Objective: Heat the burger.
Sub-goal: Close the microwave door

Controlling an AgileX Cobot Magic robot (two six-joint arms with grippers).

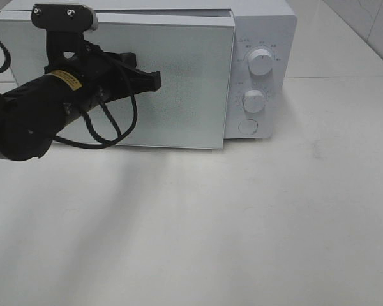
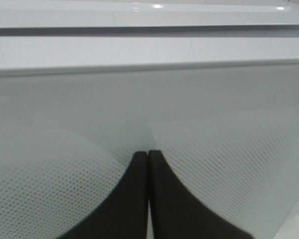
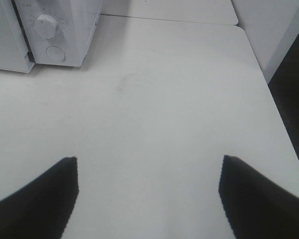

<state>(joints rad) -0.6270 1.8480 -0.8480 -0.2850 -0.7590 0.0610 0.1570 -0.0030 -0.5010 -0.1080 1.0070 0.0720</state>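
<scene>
The burger is out of view in every frame. A white microwave [image 1: 262, 38] stands at the back of the table, its door [image 1: 185, 83] nearly shut, with a narrow gap at the control-panel side. My left gripper [image 1: 158, 80] is shut and empty, its tips against the front of the door; in the left wrist view [image 2: 148, 154] the two black fingers meet on the dotted door window [image 2: 214, 164]. My right gripper [image 3: 148, 162] is open and empty over bare table, out of the exterior high view.
The microwave has two knobs [image 1: 260, 62] [image 1: 253, 101] and a round button [image 1: 247, 126] on its right panel; the lower knob [image 3: 45, 24] and the button show in the right wrist view. The white table [image 1: 242, 223] ends at an edge [image 3: 269, 94] on the right.
</scene>
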